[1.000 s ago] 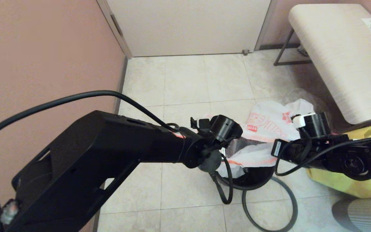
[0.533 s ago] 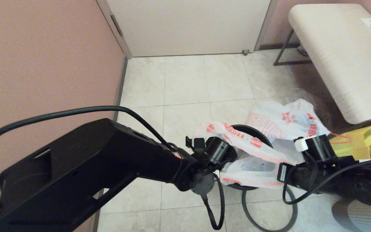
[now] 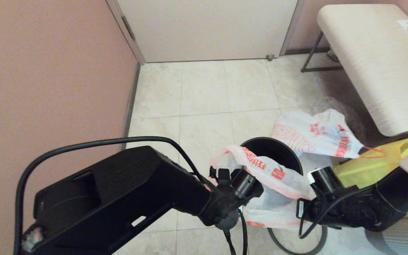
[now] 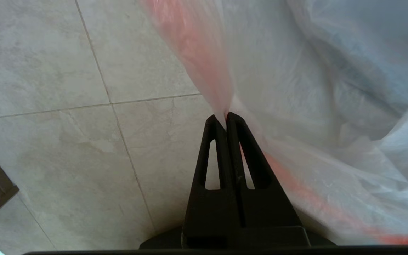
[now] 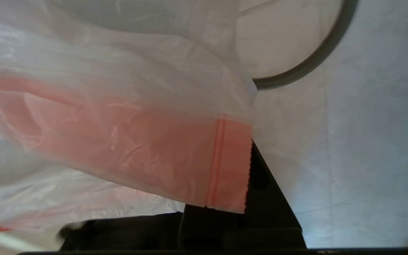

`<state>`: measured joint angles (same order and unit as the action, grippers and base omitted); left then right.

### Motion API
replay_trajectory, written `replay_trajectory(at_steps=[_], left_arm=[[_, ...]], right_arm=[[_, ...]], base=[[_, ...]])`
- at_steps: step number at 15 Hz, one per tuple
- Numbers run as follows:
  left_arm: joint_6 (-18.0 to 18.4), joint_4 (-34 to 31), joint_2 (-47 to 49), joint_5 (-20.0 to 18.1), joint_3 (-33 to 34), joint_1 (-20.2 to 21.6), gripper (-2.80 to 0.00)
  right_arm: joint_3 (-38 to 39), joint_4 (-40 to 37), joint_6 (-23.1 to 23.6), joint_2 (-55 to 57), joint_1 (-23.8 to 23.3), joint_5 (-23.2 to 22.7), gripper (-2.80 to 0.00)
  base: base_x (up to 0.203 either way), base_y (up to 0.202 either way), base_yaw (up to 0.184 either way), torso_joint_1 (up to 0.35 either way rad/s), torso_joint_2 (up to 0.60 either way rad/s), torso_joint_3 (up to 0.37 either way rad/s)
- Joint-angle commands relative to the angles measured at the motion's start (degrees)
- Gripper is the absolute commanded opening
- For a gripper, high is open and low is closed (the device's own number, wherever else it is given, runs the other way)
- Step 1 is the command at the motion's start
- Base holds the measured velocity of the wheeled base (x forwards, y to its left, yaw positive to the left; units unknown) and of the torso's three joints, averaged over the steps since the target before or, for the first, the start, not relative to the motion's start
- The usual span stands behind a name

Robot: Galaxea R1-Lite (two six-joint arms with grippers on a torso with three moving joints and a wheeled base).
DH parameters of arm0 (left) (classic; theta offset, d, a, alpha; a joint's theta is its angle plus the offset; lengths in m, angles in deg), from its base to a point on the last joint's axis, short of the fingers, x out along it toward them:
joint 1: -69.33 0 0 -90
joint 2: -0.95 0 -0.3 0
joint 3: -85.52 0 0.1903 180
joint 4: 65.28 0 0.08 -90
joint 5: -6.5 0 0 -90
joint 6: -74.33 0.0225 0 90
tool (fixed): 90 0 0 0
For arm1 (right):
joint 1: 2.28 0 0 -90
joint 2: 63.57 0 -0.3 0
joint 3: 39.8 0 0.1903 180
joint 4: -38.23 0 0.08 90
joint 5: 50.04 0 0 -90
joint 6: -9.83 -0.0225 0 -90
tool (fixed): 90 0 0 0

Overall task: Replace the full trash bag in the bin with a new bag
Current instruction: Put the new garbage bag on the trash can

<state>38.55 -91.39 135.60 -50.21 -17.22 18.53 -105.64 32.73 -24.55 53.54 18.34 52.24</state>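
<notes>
Here's the bin (image 3: pixel 278 150), black and round, standing on the tiled floor (image 3: pixel 204 99) just ahead of both arms. Across its near side stretches a thin white bag (image 3: pixel 278 198) with red print, held up between the two claws. The left claw (image 4: pixel 226 117) sits at the bag's left end, beside the bin's near-left edge, and the left wrist view shows its fingers (image 4: pixel 211 156) pressed together with a fold of the film pinched at the very tips. The right claw (image 3: pixel 301 209) is at the bag's right end, near the bin's near-right edge. In the right wrist view the red band of the bag (image 5: pixel 154 148) drapes straight over the fingers, which are clamped shut on the film. Behind that film a dark grey hoop (image 5: pixel 310 60) curves across the floor.

What shows of the bin's inside looks dark and unlined; the near part is hidden behind the bag. Just beyond the bin, to the right, a second white bag (image 3: pixel 317 136) with red print lies slumped on the floor. Beside that sits a yellow bag (image 3: pixel 377 164), partly hidden by the right arm. A pale desk (image 3: pixel 367 60) stands at far right, well apart from the bin.
</notes>
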Motion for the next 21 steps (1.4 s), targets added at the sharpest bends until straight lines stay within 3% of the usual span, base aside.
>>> replay_trajectory(at_steps=[1,8,11,14,15,16,18,21], left_arm=[[-0.15,0.06,2.55,0.19,-0.6,0.43,-2.8],[1.41,0.16,5.8,0.19,-6.7,6.31,-2.8],[1.33,3.76,4.48,0.28,-5.65,8.53,-2.8],[1.06,4.61,3.42,0.25,-5.25,9.57,-2.8],[1.15,4.67,3.16,0.2,-5.35,9.91,-2.8],[1.33,4.68,3.11,0.19,-5.66,9.93,0.0],[1.37,4.47,1.88,0.16,-4.96,9.86,0.0],[0.95,4.2,-4.05,-0.41,2.97,9.15,0.0]], right_arm=[[-2.57,0.55,0.19,5.47,-0.1,1.04,-2.8],[-19.63,9.29,6.41,13.8,-1.11,2.23,-2.8],[-19.21,15.36,9.32,13.43,0.1,2.05,-2.8],[-16.57,15.91,9.33,11.44,0.56,1.77,-2.8],[-16.12,15.93,9.39,10.32,0.57,1.64,0.0],[-16.02,15.88,9.48,9.72,0.45,1.62,0.0],[-14.75,15.84,10.05,8.7,0.27,1.55,0.0],[-9.32,15.53,10.2,4.45,1.09,1.61,0.0]], base=[[0.0,0.0,0.0,0.0,0.0,0.0],[0.0,0.0,0.0,0.0,0.0,0.0],[0.0,0.0,0.0,0.0,0.0,0.0],[0.0,0.0,0.0,0.0,0.0,0.0],[0.0,0.0,0.0,0.0,0.0,0.0],[0.0,0.0,0.0,0.0,0.0,0.0],[0.0,0.0,0.0,0.0,0.0,0.0],[0.0,0.0,0.0,0.0,0.0,0.0]])
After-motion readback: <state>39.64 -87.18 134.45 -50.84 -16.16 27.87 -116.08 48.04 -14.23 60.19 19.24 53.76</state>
